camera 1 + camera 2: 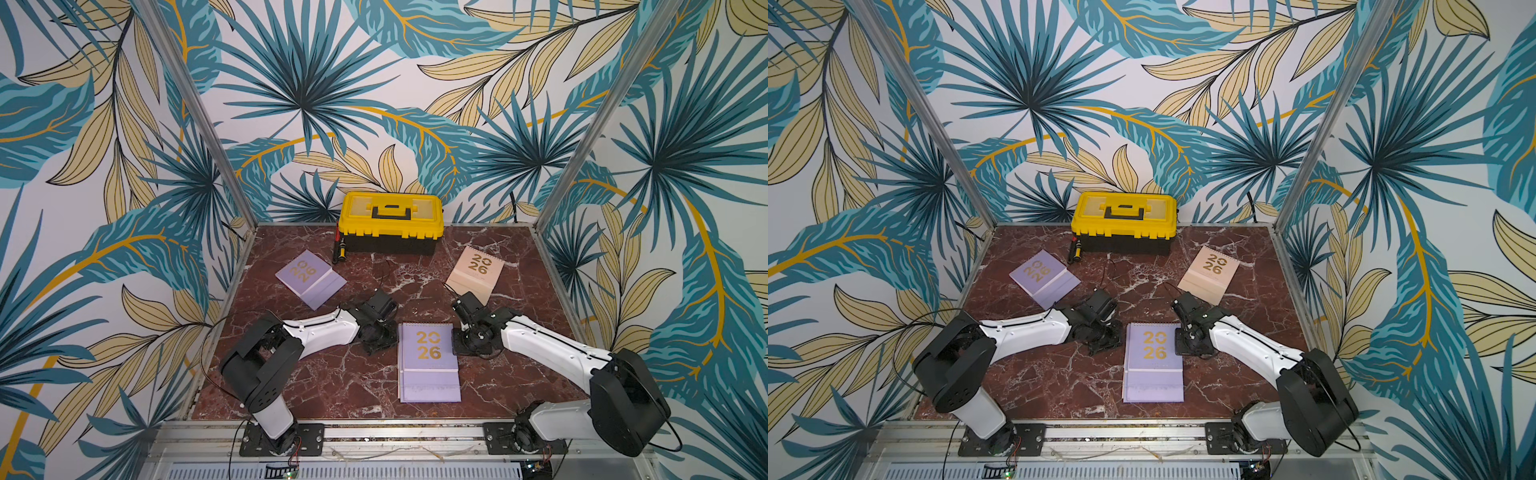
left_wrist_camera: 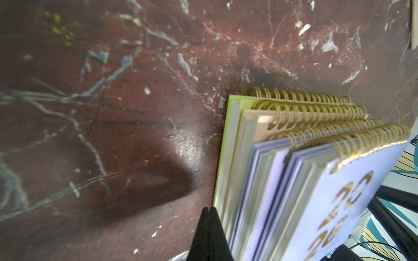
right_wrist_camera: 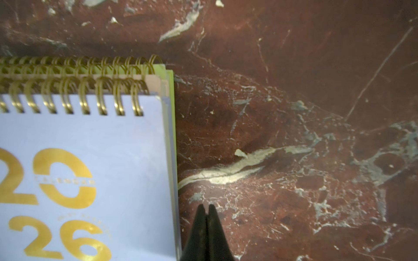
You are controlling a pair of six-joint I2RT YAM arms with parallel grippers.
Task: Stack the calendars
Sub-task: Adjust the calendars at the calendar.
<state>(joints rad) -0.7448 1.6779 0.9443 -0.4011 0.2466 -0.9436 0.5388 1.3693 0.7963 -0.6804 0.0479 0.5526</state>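
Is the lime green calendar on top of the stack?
No, a lilac calendar is on top; the lime green calendar lies lowest, against the table.

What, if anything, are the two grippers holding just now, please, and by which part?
Nothing is held. The left gripper and the right gripper are both shut and empty, one beside each side edge of the calendar stack.

lilac-topped stack of four calendars at front centre; lilac calendar and peach calendar lie flat behind.
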